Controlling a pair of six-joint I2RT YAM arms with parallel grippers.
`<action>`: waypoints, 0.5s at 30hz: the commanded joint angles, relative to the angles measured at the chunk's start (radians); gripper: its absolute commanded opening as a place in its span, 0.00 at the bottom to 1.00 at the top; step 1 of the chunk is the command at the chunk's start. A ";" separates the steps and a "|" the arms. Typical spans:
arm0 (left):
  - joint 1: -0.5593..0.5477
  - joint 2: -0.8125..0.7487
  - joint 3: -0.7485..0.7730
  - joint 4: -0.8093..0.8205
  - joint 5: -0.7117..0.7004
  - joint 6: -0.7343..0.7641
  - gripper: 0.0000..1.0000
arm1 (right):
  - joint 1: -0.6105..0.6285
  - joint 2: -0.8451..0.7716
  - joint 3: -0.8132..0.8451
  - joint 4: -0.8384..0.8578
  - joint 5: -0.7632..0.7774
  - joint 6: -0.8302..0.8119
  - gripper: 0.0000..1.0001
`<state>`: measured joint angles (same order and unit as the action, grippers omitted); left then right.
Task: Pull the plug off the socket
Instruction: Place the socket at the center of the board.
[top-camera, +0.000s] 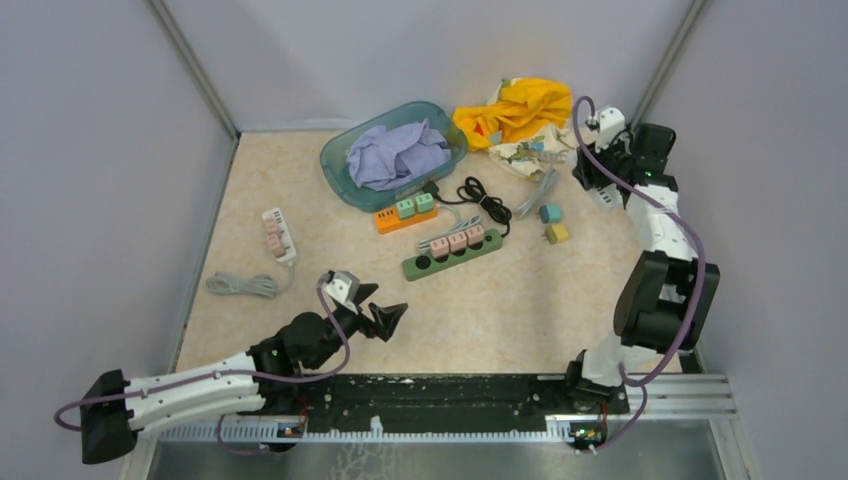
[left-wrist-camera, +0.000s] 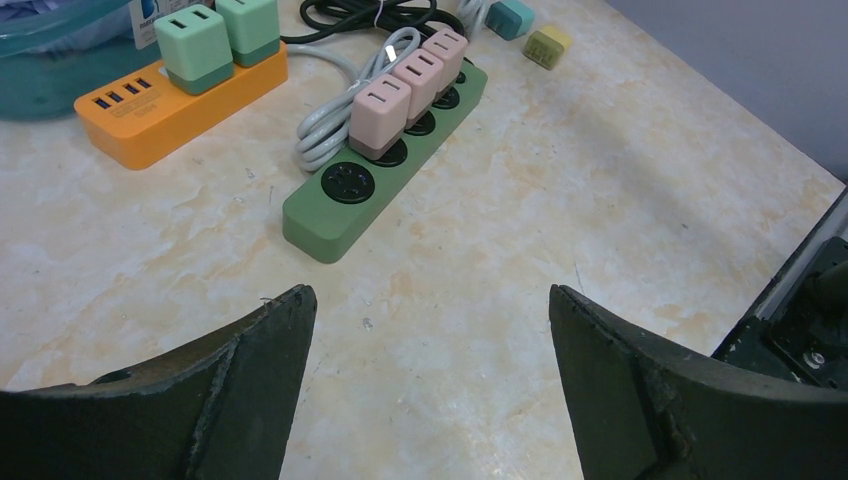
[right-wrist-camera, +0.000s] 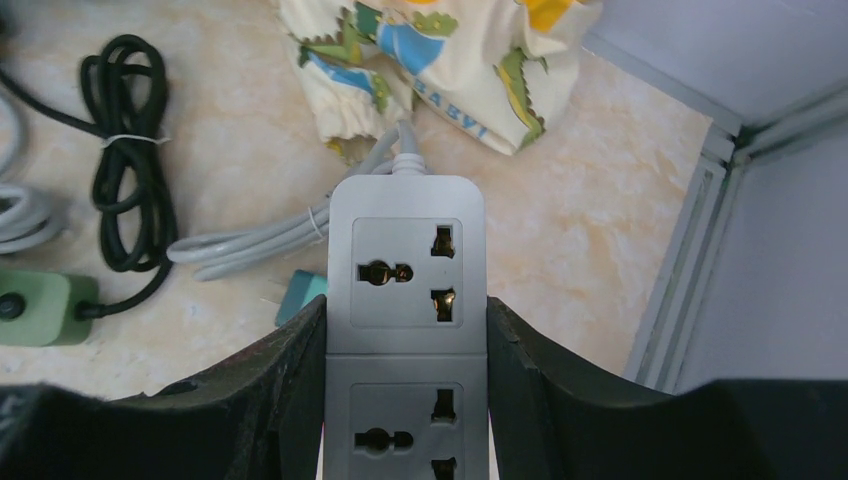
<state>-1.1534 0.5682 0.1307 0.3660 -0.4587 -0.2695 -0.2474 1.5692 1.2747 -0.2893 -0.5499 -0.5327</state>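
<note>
My right gripper (right-wrist-camera: 405, 305) is shut on a grey power strip (right-wrist-camera: 405, 245), one finger on each long side. It is held up at the far right (top-camera: 597, 165). The two sockets on it that show hold no plug. Its grey cable (right-wrist-camera: 250, 240) trails toward the patterned cloth (right-wrist-camera: 440, 60). A green power strip (top-camera: 452, 253) carries three pink plugs (left-wrist-camera: 410, 80) mid-table. My left gripper (top-camera: 385, 305) hovers open over bare table, short of the green strip's near end (left-wrist-camera: 330, 225), with nothing between its fingers (left-wrist-camera: 260, 340).
An orange strip (top-camera: 405, 217) holds two green plugs (left-wrist-camera: 215, 35). A white strip (top-camera: 279, 235) with pink plugs lies at the left, by a coiled grey cable (top-camera: 240, 285). Behind are a teal basin (top-camera: 340, 175), yellow cloth (top-camera: 520, 110), black cable (top-camera: 485, 200), and loose teal (top-camera: 550, 212) and yellow (top-camera: 557, 233) plugs.
</note>
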 joint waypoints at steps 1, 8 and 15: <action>0.004 -0.011 -0.012 0.019 0.009 -0.014 0.91 | -0.011 0.047 -0.012 0.217 0.165 0.108 0.00; 0.004 -0.007 -0.019 0.033 0.013 -0.015 0.92 | -0.012 0.213 -0.001 0.189 0.238 0.186 0.00; 0.005 -0.008 -0.028 0.036 0.023 -0.024 0.92 | -0.013 0.326 0.059 0.114 0.320 0.225 0.00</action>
<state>-1.1534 0.5674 0.1150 0.3676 -0.4511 -0.2779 -0.2535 1.8793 1.2690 -0.1692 -0.2901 -0.3527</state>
